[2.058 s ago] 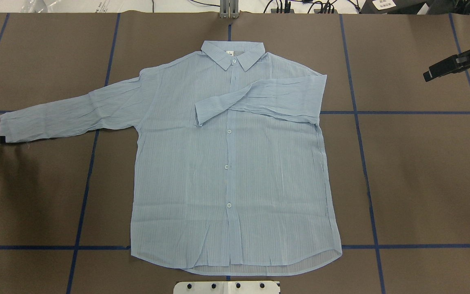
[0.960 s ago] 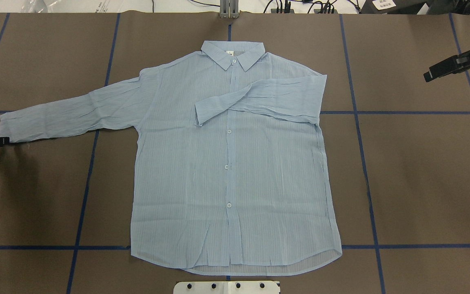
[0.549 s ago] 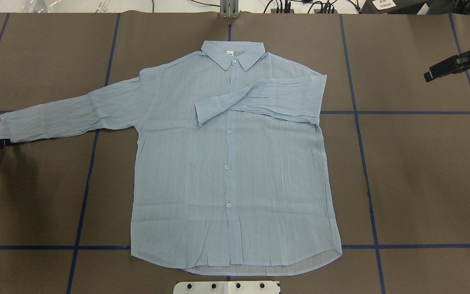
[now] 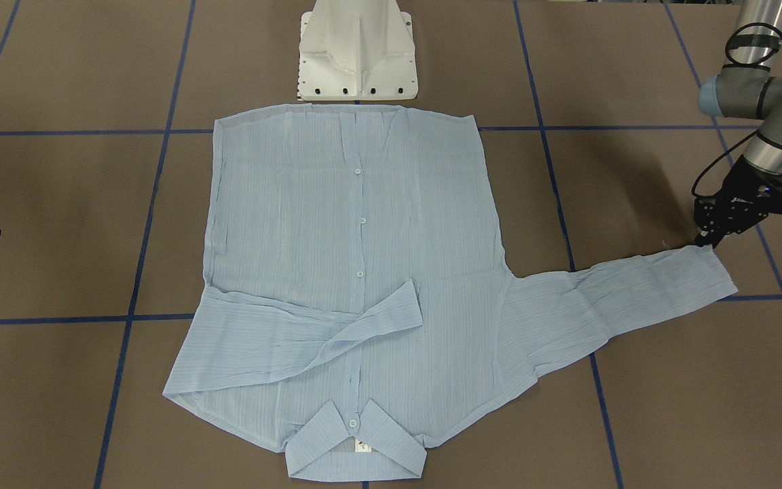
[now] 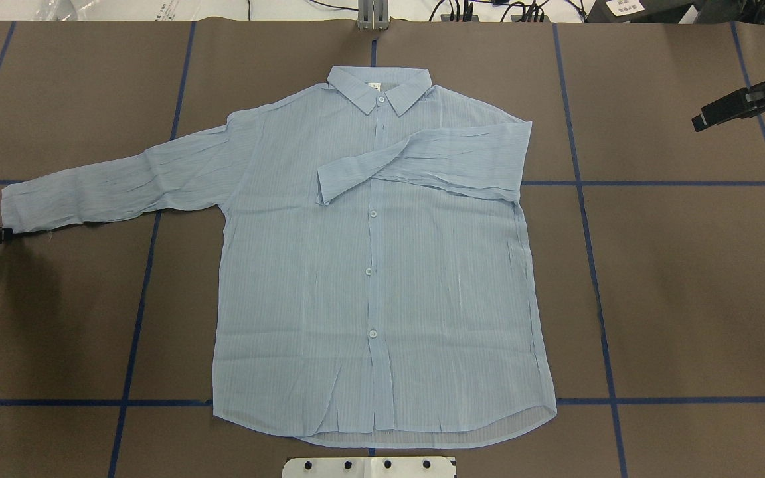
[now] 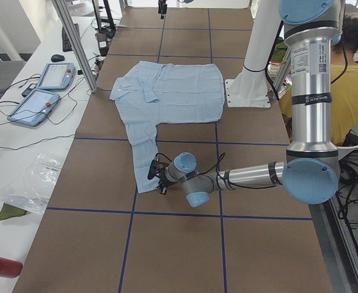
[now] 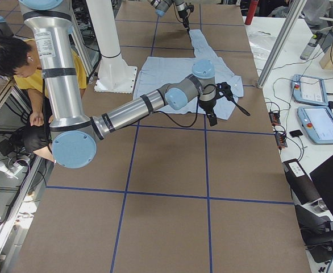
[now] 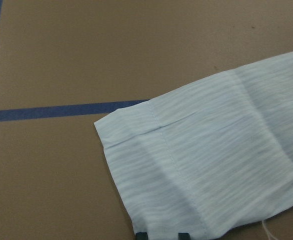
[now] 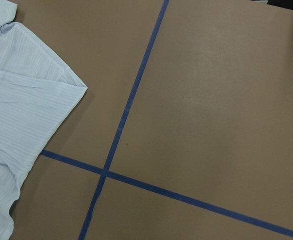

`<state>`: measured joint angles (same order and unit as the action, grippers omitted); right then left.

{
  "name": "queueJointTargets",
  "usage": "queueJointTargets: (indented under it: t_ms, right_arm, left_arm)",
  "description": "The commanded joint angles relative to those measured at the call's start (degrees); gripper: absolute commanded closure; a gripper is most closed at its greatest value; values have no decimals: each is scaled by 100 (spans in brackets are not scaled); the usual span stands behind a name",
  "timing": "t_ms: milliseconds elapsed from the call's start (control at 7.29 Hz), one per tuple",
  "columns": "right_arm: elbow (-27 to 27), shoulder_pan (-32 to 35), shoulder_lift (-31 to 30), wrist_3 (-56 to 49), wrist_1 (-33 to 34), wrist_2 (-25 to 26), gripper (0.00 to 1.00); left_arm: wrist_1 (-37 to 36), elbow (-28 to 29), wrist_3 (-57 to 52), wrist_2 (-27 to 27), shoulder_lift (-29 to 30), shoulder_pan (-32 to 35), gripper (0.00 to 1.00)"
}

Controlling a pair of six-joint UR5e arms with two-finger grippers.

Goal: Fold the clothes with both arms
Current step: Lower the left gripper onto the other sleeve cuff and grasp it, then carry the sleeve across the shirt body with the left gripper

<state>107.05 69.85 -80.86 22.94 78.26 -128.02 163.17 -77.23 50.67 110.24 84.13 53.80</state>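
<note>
Pale-blue striped shirt [image 5: 369,279] lies flat and front up in the middle of the brown counter [image 5: 688,299], buttoned, hem toward the white pedestal [image 4: 357,54], collar [image 5: 379,89] on the far side from it. Sleeve on the robot's right side [image 5: 422,162] is folded across the chest, its cuff end resting near the button line. Sleeve on the robot's left side [image 5: 110,189] is stretched out flat along the counter, wrinkled, with its cuff [image 8: 186,170] lying over a blue tape line [image 8: 46,111]. Left tool [image 4: 703,239] is low at the counter, at the cuff's near corner. In the left wrist view two dark fingertips [image 8: 142,235] show at the bottom edge, a narrow gap apart, with cloth at them; cannot tell whether the cloth is pinched. Right tool [image 5: 701,121] hangs above bare counter, well apart from the shirt, on the collar end; its fingers look spread and it has hold of nothing. Right wrist view takes in only the shirt's shoulder edge and crossed tape lines.
</note>
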Motion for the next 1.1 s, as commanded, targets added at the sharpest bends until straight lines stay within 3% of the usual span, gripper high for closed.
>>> queueJointTargets:
  t_ms: [0,137,549,960]
  right_arm:
    - [0,2,0,0,-4,-3,0]
    - [0,2,0,0,-4,-3,0]
    - [35,2,-61,0,-4,-12,0]
    - [71,2,-70,9,-4,-12,0]
  left_arm:
    - [-13,-143,-57,163,-2,16,100]
    - [-13,-283,-249,478,15,86,100]
    - [-57,-1414,-470,507,190,359,100]
    - [-275,-1480,-374,516,1620,176,100]
